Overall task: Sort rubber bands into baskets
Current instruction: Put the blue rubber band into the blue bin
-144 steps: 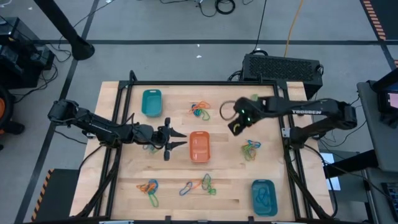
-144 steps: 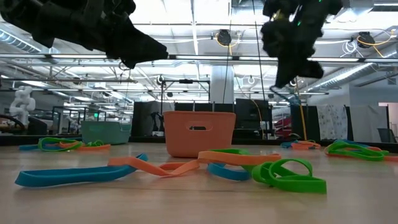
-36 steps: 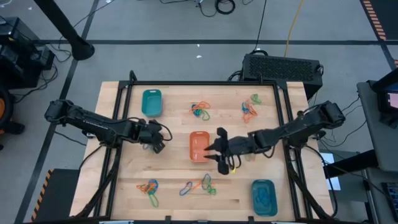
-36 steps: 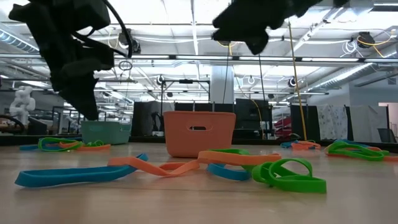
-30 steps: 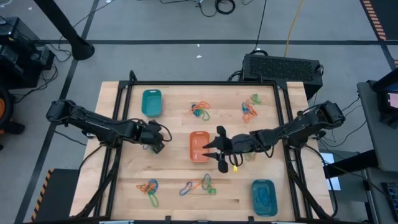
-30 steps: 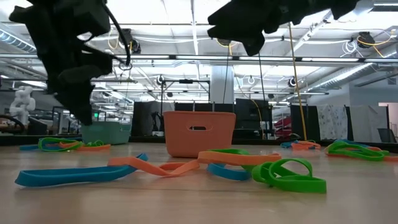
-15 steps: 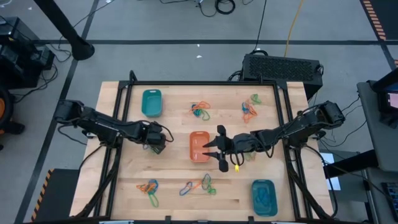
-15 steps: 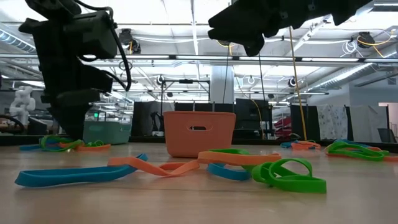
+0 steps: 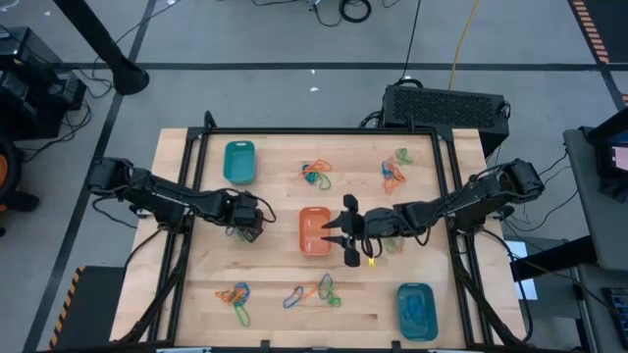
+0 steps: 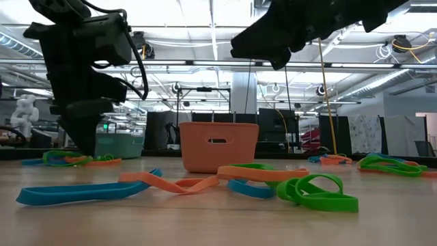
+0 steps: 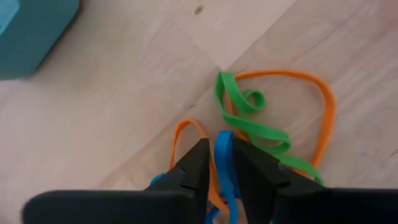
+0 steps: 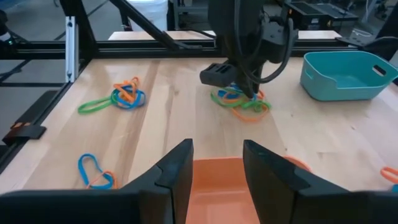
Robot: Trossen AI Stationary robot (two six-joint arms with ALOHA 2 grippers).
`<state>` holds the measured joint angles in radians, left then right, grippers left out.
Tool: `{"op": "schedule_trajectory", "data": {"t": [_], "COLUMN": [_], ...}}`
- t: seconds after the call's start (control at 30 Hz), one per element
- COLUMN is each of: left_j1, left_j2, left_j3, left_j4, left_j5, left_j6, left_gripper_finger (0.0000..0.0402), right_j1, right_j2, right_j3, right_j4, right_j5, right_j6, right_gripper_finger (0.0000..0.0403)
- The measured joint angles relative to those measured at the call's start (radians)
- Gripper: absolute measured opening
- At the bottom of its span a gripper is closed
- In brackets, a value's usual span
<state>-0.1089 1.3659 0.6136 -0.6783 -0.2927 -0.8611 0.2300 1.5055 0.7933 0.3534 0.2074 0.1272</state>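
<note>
1. Left gripper (image 11: 217,163): jaws narrow, a blue rubber band (image 11: 225,167) between them, on the table.
2. Right gripper (image 12: 216,163): jaws apart, holding nothing, above the orange basket (image 12: 219,190).

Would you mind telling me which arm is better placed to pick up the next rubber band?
The left: its pincer already straddles a blue band in a pile, while the right pincer hovers open over the orange basket.
</note>
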Motion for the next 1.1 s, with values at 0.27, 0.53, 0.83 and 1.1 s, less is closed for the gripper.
{"op": "schedule_trajectory", "data": {"t": [0.27, 0.53, 0.83, 1.1], "left_j1": [-0.004, -0.038, -0.098, -0.145], "left_j2": [-0.005, -0.056, -0.135, -0.136], "left_j3": [0.0, 0.06, 0.076, 0.076], "left_j4": [0.021, 0.04, 0.299, 0.638], "left_j5": [-0.023, -0.101, -0.171, -0.127], "left_j6": [0.035, 0.112, 0.253, 0.412], "left_gripper_finger": [0.0007, 0.0003, 0.0001, 0.0001], "right_j1": [-0.001, -0.001, -0.005, -0.042], "right_j2": [0.0, 0.0, 0.063, 0.176], "right_j3": [0.0, 0.0, 0.0, 0.0], "right_j4": [0.0, 0.001, 0.166, 0.416], "right_j5": [0.0, 0.0, 0.0, 0.004], "right_j6": [0.002, 0.005, 0.007, 0.019], "right_gripper_finger": [0.0132, 0.0132, 0.0132, 0.0132]}}
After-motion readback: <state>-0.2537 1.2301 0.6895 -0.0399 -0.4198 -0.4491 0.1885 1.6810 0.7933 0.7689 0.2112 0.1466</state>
